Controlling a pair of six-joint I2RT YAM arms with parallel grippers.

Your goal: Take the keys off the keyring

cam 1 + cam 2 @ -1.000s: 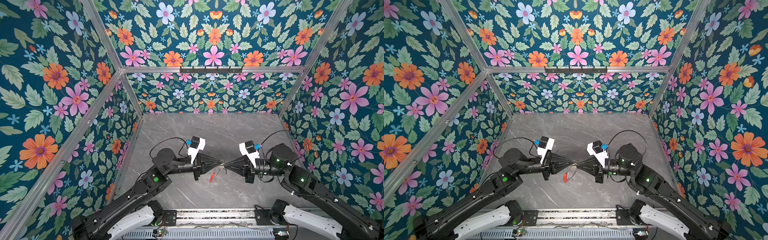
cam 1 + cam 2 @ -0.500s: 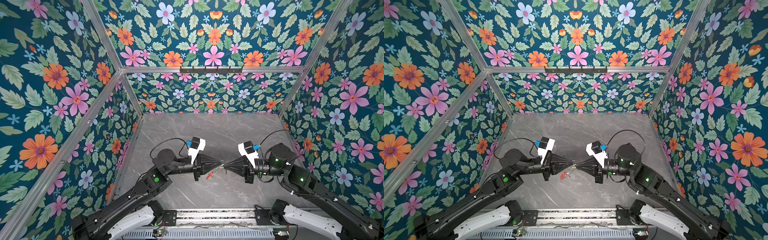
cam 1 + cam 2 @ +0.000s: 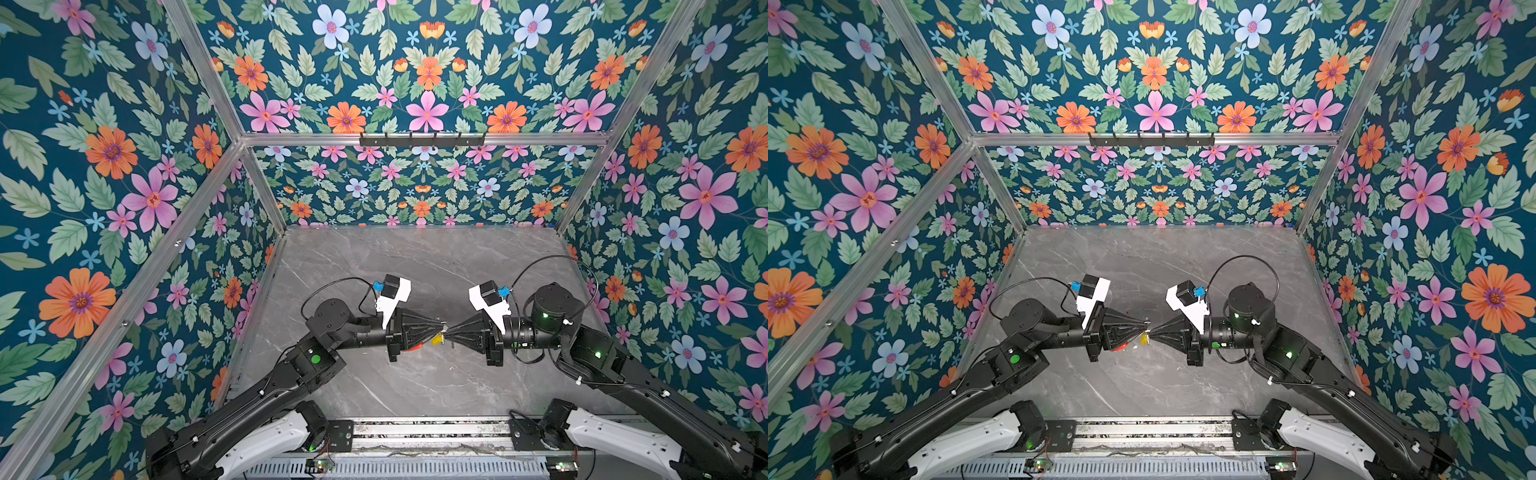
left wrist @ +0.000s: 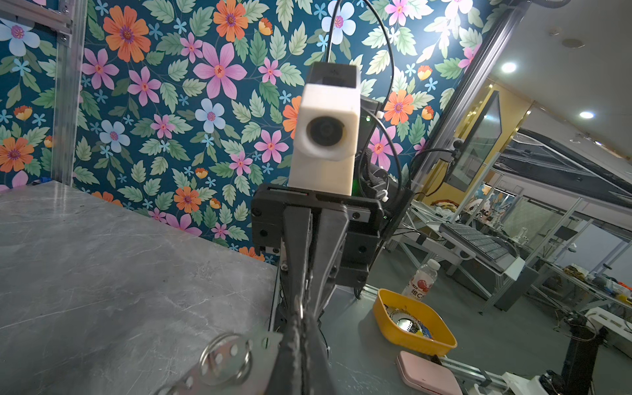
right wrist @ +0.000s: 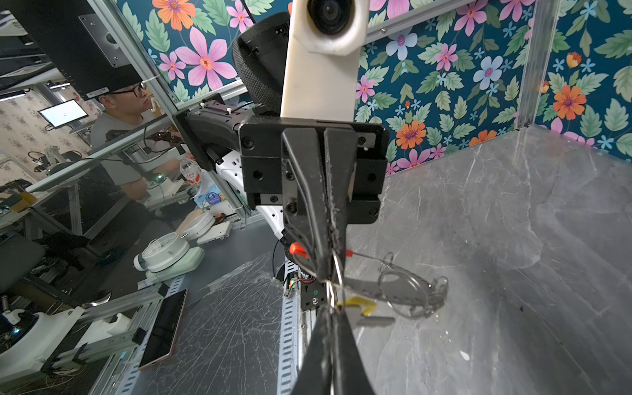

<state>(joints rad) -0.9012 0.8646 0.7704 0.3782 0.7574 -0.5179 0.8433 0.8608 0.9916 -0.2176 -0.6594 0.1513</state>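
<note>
In both top views my two grippers meet tip to tip in the air over the grey table (image 3: 415,257). The left gripper (image 3: 438,328) (image 3: 1144,322) is shut; the keyring's red sleeve (image 3: 415,347) (image 5: 297,249) shows just under its fingers. The thin hoop (image 5: 367,256) runs off beside them with small loops (image 5: 400,287) strung on it. The right gripper (image 3: 448,331) (image 5: 330,318) is shut on a small loop at the yellow tag (image 5: 355,302) (image 3: 1144,340). A silvery key (image 5: 372,320) hangs by that tag. Another silvery key (image 4: 191,376) on a split loop shows beside the left gripper (image 4: 301,328).
Flowered walls close the table on three sides, with a black hook rail (image 3: 422,139) on the back frame. Past the table's front edge are a yellow tray (image 4: 441,342), a pink case (image 4: 427,376), a bottle (image 4: 422,280) and a seated person (image 5: 126,113).
The hanging bunch has swung: the red sleeve moved from between the tips to under the left gripper, and the yellow tag now shows at the meeting point. Both grippers stayed shut.
</note>
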